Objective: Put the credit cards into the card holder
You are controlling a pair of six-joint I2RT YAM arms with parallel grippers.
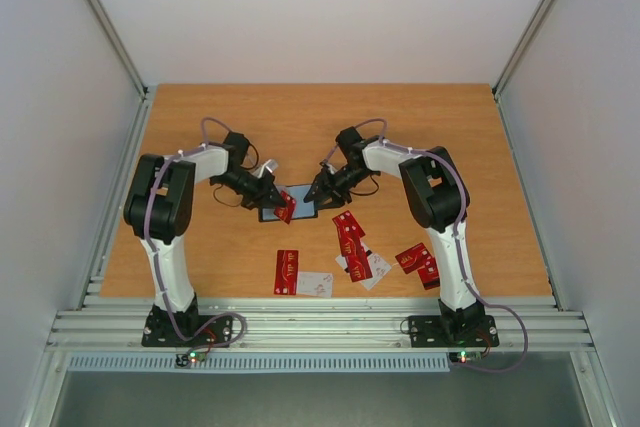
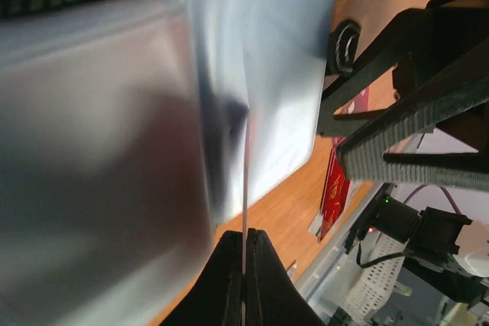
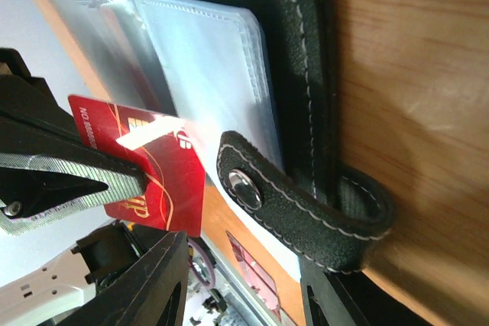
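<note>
**Left arm pinches a red card at the open card holder**

The left gripper (image 2: 244,248) has its fingers pressed together on the edge of one red card (image 3: 162,187). It holds the card on edge against the clear pockets of the card holder (image 3: 299,51). The holder lies spread open on the table (image 1: 450,147), with its snap tab (image 3: 284,202) curling off one side.

The right gripper (image 1: 320,192) sits at the holder's opposite side, its jaws spread apart with the tab and the holder's edge between them. I cannot tell whether they touch it.

The rest of the credit cards (image 1: 352,239) lie loose on the near side of the holder, toward the arm bases. Most are red, and a few pale ones lie among them.
</note>
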